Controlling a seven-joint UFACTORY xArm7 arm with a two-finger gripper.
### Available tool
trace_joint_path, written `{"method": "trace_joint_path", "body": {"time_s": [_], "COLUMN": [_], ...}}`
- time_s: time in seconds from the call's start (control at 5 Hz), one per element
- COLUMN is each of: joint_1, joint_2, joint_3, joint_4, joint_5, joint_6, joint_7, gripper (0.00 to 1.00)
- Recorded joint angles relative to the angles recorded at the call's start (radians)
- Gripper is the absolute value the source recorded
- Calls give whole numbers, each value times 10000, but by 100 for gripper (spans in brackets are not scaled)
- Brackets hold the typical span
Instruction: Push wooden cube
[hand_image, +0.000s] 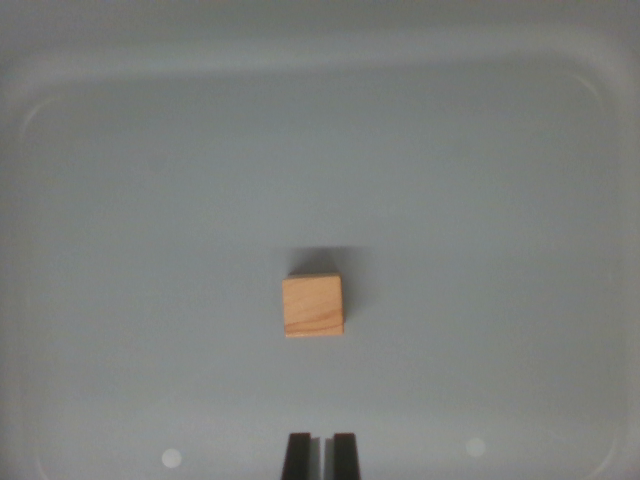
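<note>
A: Quick pass. We've got the wooden cube sitting flat on the floor of a grey tray, roughly centre, a touch nearer than the middle. Nothing else on the tray that we can see.

B: And the gripper?

A: Only the two dark fingertips poke in at the near edge, directly below the cube. Jaws are drawn almost together, just a thin slit between them, nothing held.

B: Why narrow?

A: Our read: it's a push, not a grasp. Fingers pinched close act as one blunt tip, so the cube gets a single contact on its near face.

B: Touching yet?

A: No, clear gap of bare tray between tips and cube. We judge the push hasn't begun.

B: Alignment?

A: Tips sit slightly to the wrist view's right of the cube's centre, so it might rotate a little when pushed. There's plenty of open tray on the far side for it to slide.
</note>
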Motion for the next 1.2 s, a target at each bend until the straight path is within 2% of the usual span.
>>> {"method": "trace_joint_path", "body": {"time_s": [1.2], "joint_1": [11], "joint_2": [59], "joint_3": [10], "joint_4": [-382], "joint_5": [-25], "joint_6": [-409], "joint_7": [-9], "gripper": [0]}}
